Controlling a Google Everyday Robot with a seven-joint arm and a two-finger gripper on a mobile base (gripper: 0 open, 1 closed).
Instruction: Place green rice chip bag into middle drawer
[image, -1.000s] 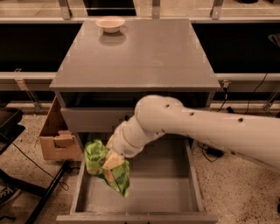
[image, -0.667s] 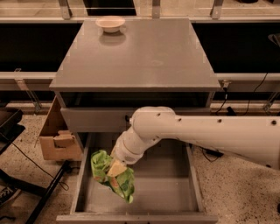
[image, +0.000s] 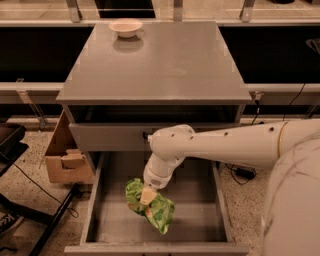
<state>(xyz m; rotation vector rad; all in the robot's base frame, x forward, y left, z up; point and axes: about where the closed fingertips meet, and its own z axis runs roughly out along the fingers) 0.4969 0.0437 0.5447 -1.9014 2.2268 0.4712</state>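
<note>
The smooth, rounded white arm (image: 225, 146) reaches in from the right and bends down over the open middle drawer (image: 93, 200), a wide, shallow grey wooden tray with a flat, plain bottom and thin, low side walls, pulled out toward the near edge of the scene. At the arm's end the gripper (image: 148, 196) points downward inside the drawer, left of its centre, and its pale beige fingers (image: 148, 194) are closed on the green rice chip bag (image: 156, 211). The bag is bright green, crinkly foil with lighter markings, crumpled and pillow-shaped, and it hangs from the gripper, sagging to the near right. Whether its lower corner touches the drawer bottom cannot be told. Just above the open drawer is a flat grey drawer front (image: 107, 137), and above that a dark open slot under the top. The bench (image: 160, 65) is a square grey cabinet with a smooth, matte top. A small, round, pale beige bowl (image: 125, 26) stands on it near the far left corner. To the left of the cabinet, on the speckled floor (image: 30, 195), sits an open brown cardboard box (image: 64, 159), touching or just beside the cabinet's side.
</note>
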